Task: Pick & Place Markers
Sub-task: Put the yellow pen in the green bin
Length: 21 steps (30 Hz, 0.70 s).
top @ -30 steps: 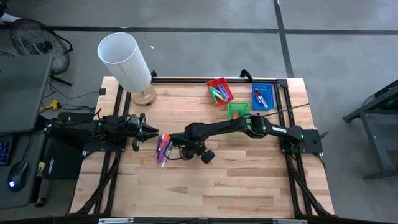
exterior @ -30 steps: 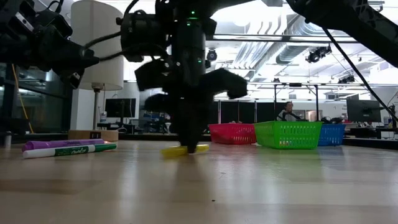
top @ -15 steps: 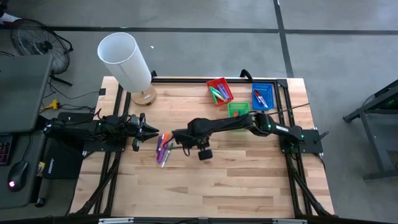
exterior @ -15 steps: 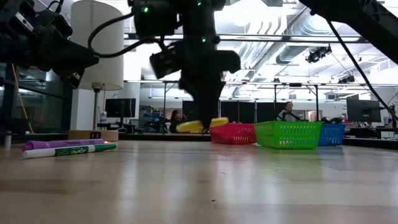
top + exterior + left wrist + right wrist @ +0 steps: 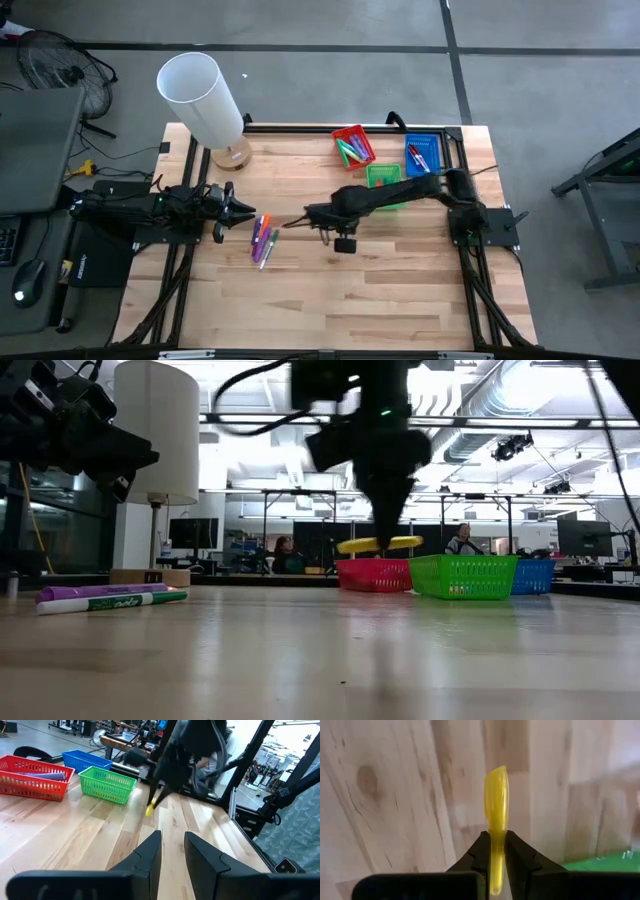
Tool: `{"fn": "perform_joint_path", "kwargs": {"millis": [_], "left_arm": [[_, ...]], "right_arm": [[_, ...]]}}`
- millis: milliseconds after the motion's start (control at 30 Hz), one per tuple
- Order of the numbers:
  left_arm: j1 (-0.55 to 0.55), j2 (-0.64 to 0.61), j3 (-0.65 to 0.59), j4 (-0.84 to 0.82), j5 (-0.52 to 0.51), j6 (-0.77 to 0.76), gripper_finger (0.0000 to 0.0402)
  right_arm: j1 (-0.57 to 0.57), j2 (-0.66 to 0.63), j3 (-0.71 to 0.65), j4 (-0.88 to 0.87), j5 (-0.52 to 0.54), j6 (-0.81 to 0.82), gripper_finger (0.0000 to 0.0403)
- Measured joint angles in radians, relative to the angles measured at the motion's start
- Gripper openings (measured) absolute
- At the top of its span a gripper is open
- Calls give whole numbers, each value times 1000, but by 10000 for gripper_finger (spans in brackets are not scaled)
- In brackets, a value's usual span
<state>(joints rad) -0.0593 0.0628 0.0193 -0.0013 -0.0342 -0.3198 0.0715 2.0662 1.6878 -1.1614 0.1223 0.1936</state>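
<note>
Pale wooden tabletop (image 5: 330,290) is lying largely bare along its near edge and through the middle, giving open room between the two arms. At the far left corner a white lamp (image 5: 200,97) is leaning out over the edge. Just below it the left gripper (image 5: 240,210) is hovering near the left edge with its fingers (image 5: 150,852) standing narrowly apart and holding nothing; the left wrist view is showing a slim gap between them. Just beside that gripper's tips a small cluster of markers (image 5: 263,238) is lying on the wood, purple, green and orange among them. In the low view, two of them, a purple marker (image 5: 95,592) and a green marker (image 5: 115,602), are lying side by side.

Farther right, over the middle, the right gripper (image 5: 302,217) is reaching out from the right side, its fingers (image 5: 480,851) clamped on a yellow marker (image 5: 496,815). The low view is showing what the high view cannot: the yellow marker is hanging level, well above the wood. The right wrist view is showing it pinched near its middle, with both ends sticking out past the fingertips.

Toward the far right corner, three trays are sitting near each other: a red tray (image 5: 353,146) with markers inside, a green tray (image 5: 383,176) partly under the right arm, and a blue tray (image 5: 421,155) close to the right edge. A person (image 5: 462,540) is sitting in the room beyond.
</note>
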Motion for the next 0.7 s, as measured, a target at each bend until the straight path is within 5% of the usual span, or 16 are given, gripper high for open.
{"fn": "perform_joint_path", "kwargs": {"millis": [367,700], "left_arm": [[0,0,0,0,0,0,83],[0,0,0,0,0,0,83]], "right_arm": [[-130,-385,-472,202,39,217,26],[-290,-489,-593,225,113,324,31]]}}
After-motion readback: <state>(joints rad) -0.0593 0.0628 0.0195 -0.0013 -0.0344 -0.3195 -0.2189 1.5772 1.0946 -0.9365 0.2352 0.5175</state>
